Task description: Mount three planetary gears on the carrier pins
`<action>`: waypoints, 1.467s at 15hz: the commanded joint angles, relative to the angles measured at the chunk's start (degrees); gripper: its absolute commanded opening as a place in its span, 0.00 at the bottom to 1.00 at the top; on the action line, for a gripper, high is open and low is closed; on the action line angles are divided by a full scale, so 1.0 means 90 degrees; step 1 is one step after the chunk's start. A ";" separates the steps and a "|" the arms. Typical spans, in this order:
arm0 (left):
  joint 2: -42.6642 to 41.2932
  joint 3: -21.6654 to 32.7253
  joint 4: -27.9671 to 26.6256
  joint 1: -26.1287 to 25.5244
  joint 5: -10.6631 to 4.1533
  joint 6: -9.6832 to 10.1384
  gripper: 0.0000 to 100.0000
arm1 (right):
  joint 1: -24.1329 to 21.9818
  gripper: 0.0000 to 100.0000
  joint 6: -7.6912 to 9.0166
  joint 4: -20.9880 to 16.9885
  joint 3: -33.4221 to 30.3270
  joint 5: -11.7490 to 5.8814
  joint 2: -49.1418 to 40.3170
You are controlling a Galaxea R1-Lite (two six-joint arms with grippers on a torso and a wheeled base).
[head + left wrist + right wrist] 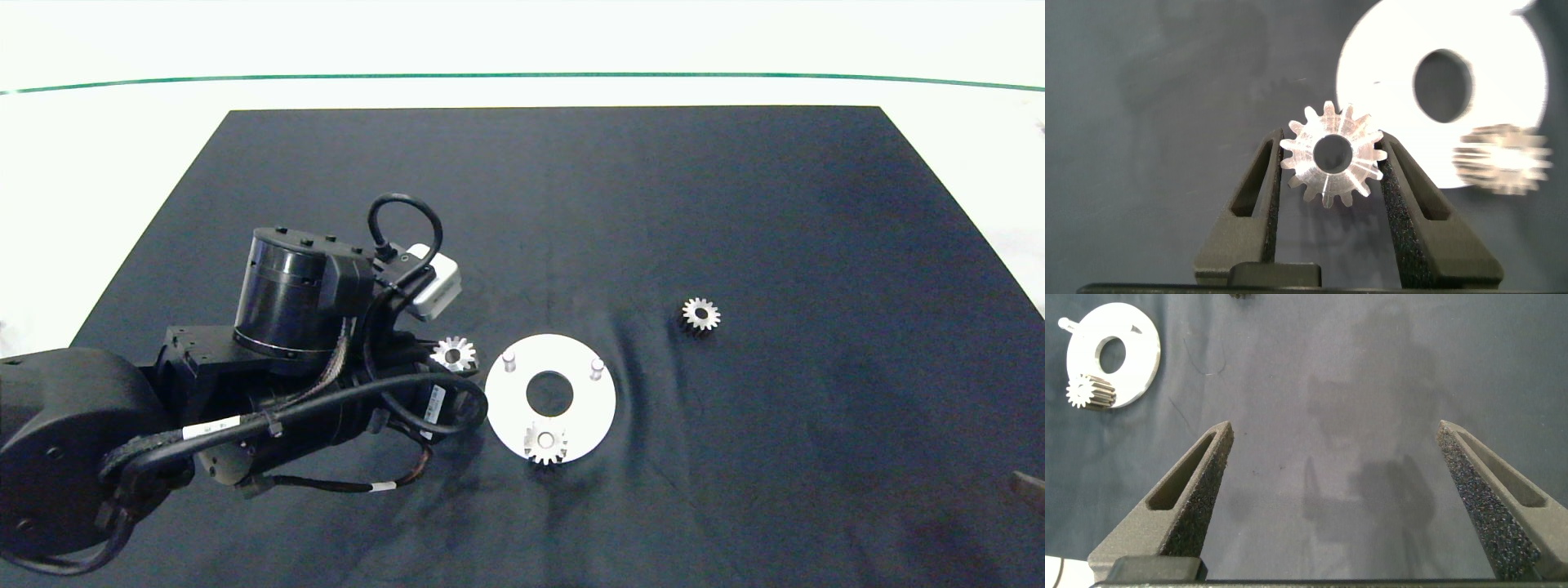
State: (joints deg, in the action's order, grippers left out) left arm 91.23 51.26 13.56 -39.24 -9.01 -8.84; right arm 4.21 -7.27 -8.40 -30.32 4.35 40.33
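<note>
Head view: left gripper clamps second gear just beside white disc, left of its nearest bare pin. First gear seated; third gear lies right of disc. Right gripper spread, empty, well apart.

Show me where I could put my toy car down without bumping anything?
The black mat is bare beyond the white disc, and past the loose gear toward the right edge. It is crowded beside the disc, where the left hand grips a gear and another gear sits on a pin.
</note>
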 commanded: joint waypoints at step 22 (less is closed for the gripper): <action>0.0986 0.0759 0.0584 -0.0591 -0.0513 -0.0414 0.22 | 0.0001 1.00 -0.0013 -0.0004 0.0009 0.0005 -0.0008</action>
State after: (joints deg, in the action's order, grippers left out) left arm 99.78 58.05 18.68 -44.79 -13.53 -12.51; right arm 4.21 -7.35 -8.40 -30.26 4.35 40.27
